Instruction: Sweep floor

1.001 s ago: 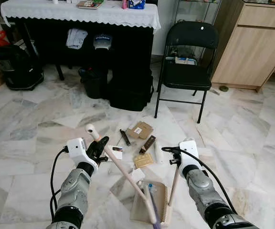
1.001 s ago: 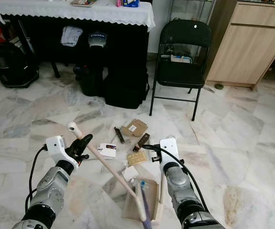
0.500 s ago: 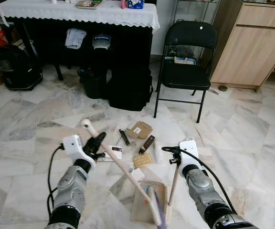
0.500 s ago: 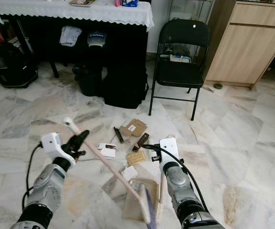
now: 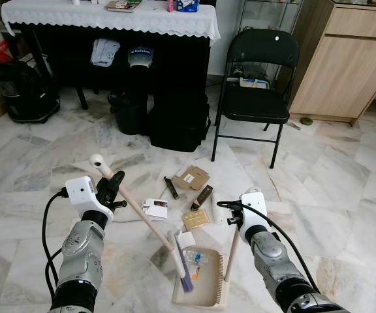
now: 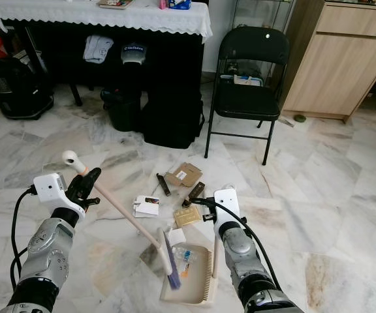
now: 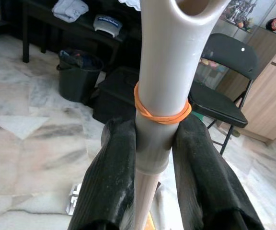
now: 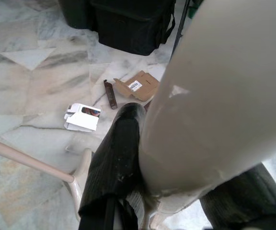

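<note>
Left gripper: my left gripper point(image 7: 153, 143) is clamped on the upper end of the broom handle point(image 5: 132, 203), both black fingers point(image 7: 115, 158) pressed to the beige shaft just below an orange rubber band point(image 7: 162, 114)
Right gripper: my right gripper point(image 8: 171, 191) is closed round the upright dustpan handle point(image 5: 231, 251), one finger each side of the pale tube
Broom position: the handle slants down from my left gripper toward the middle of the floor; its purple-bristled head point(image 5: 185, 277) rests in the mouth of the dustpan point(image 5: 204, 295)
Dustpan position: flat on the marble floor point(image 5: 331, 189) in front of me, a few small scraps lying in it beside the bristles
Handling, broom: I judge it light and stiff, a smooth plastic shaft likely to twist in a two-finger hold; the grip high up gives reach but little leverage, so short strokes are advisable
Handling, dustpan: light and easily pushed off line; I would keep the front lip down on the floor
Appearance: both pieces are beige plastic; the broom handle ends in a rounded hanging loop
Litter remaining: a torn cardboard box point(image 5: 192, 177), a white card point(image 5: 155, 207), a dark bar point(image 5: 202, 196) and a tan packet point(image 5: 195, 219) lie just beyond the dustpan, not yet swept
Surroundings: a black folding chair point(image 5: 256, 85) and a cloth-covered table point(image 5: 109, 16) stand well beyond the litter
</note>
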Controlling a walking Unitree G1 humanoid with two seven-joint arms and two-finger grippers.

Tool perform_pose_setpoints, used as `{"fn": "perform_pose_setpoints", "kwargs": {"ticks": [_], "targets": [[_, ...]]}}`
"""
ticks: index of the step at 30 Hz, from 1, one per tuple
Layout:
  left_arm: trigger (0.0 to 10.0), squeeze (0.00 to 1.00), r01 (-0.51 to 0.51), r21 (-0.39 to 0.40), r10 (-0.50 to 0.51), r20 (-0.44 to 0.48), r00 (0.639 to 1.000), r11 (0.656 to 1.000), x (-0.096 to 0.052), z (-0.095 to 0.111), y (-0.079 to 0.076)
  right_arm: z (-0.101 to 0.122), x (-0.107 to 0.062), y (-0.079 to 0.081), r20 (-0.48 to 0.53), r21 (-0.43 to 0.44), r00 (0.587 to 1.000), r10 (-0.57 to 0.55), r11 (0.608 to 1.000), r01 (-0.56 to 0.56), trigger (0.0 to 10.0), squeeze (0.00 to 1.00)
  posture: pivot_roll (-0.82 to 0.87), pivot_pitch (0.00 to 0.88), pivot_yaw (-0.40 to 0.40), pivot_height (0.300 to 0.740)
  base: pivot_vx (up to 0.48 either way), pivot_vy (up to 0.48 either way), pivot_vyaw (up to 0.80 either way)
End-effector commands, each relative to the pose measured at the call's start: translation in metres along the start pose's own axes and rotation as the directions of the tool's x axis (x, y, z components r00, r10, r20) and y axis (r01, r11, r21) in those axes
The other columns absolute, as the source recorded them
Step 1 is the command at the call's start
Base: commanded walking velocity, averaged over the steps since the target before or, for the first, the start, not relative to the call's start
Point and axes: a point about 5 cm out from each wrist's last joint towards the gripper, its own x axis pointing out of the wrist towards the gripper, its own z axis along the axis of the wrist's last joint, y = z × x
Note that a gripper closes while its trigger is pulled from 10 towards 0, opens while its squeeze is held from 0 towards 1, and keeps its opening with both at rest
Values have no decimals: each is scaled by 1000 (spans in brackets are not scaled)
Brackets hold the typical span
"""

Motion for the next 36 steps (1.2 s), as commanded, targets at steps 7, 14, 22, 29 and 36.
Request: {"fn": "perform_pose_setpoints", "kwargs": {"ticks": [7,14,22,29,36], "targets": [[10000,0,23,0,-23,-6,1000,1000,3,-7,-11,10,2,-4,48,1,999,-8,1000,8,10000,0,7,0,-55,740,0,0,0],[10000,0,-15,20,16,-21,1000,1000,4,-15,-13,9,1,-8,51,-4,999,-13,1000,14,10000,0,-9,0,-61,740,0,0,0],[10000,0,-92,-4,92,26,995,996,6,-10,-6,8,0,-8,48,-6,999,-11,1000,11,10000,0,-11,0,-65,740,0,0,0],[10000,0,-146,-27,148,59,987,989,6,-4,3,6,0,-5,43,-8,999,0,1000,0,10000,0,-6,5,-66,740,0,0,0],[10000,0,-77,42,77,12,997,996,4,-15,-7,6,0,-5,42,-7,999,2,1000,-2,10000,0,-13,12,-65,740,0,0,0]]}}
